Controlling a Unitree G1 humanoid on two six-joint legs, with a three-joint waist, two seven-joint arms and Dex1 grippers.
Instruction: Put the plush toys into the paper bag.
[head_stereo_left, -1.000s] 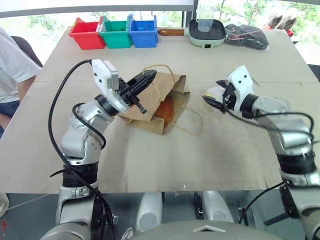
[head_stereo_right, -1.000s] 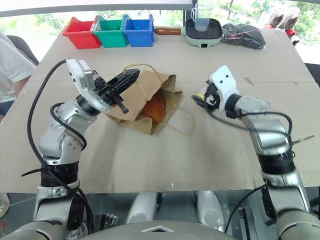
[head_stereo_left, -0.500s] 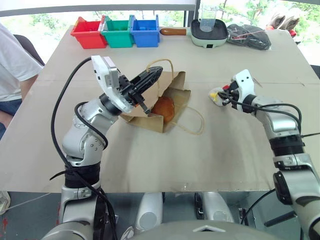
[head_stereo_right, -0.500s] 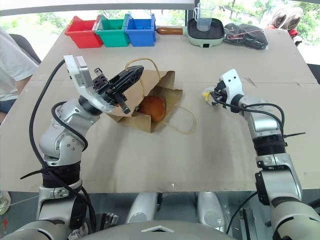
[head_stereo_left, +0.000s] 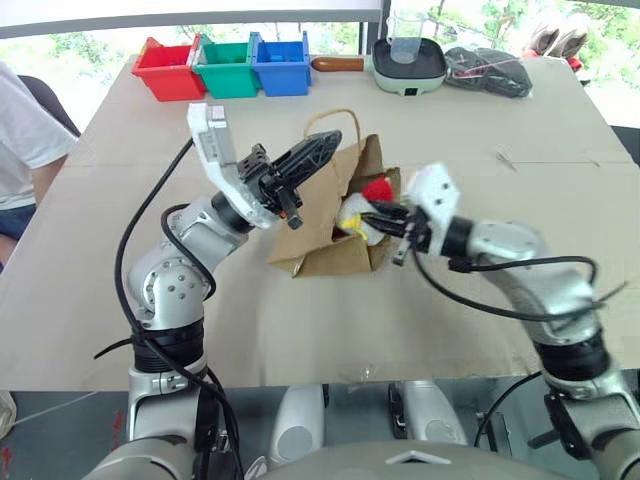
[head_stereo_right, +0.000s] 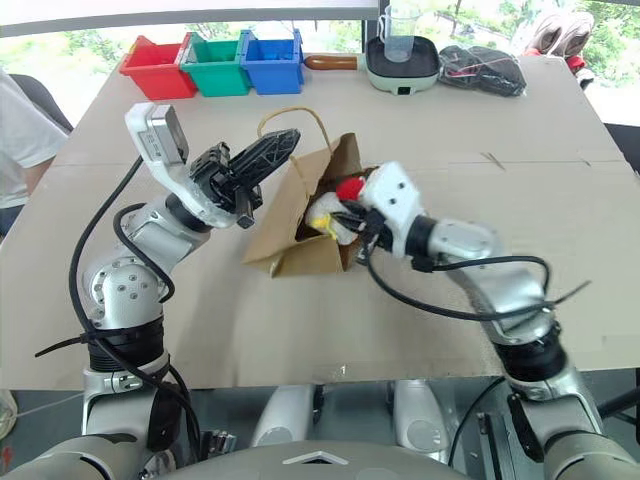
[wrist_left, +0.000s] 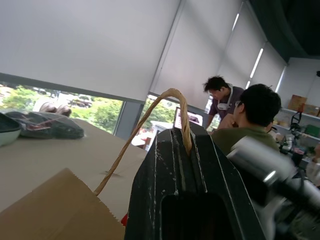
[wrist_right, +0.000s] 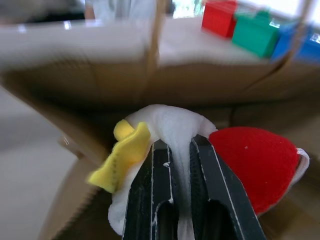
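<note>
Right gripper (wrist_right: 172, 150) clamping white toy (head_stereo_left: 362, 214) at bag (head_stereo_left: 330, 215) mouth, opening lying just ahead. Left gripper (head_stereo_left: 312, 152) pinching handle (wrist_left: 145, 140), lifting bag rim, mid-table.

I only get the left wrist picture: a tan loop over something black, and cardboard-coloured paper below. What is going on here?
Observer: The left gripper is shut on a handle of the paper bag, lifting that side.
Operator: Why lift it?
Observer: It keeps the bag's mouth open toward the right gripper, which is at the opening.
Operator: Is that one carrying anything?
Observer: Yes, it pinches the white plush toy, the one with a yellow beak and red end.
</note>
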